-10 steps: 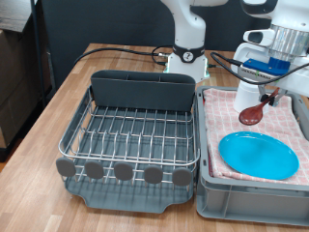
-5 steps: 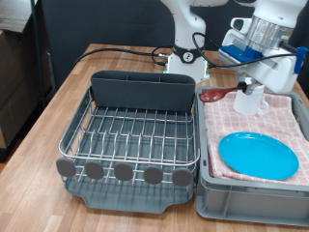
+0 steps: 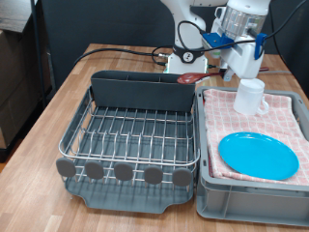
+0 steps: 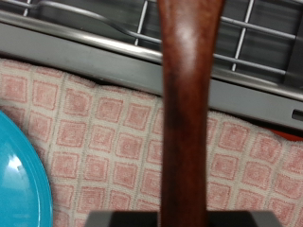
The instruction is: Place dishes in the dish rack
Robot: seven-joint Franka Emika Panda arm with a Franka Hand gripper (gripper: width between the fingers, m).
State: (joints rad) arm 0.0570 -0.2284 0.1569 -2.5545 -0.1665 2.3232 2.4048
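My gripper (image 3: 228,68) is shut on the dark reddish-brown wooden spoon (image 3: 191,78). It holds the spoon level above the right end of the dish rack's grey cutlery caddy (image 3: 143,90). In the wrist view the spoon handle (image 4: 189,113) fills the middle, over the pink cloth and the rack's edge. The dish rack (image 3: 130,135) with its wire grid holds no dishes. The white mug (image 3: 250,96) and the light-blue plate (image 3: 258,155) rest on the pink checked cloth (image 3: 227,126) in the grey bin. The plate also shows in the wrist view (image 4: 19,180).
The grey bin (image 3: 251,205) stands right of the rack on the wooden table (image 3: 58,106). Black cables (image 3: 126,50) and the robot base (image 3: 188,58) lie behind the rack. A dark cabinet stands at the exterior view's left.
The gripper has carried the spoon from above the cloth and plate up and towards the exterior view's left, to the caddy's right end. The spoon has turned from tilted down to level.
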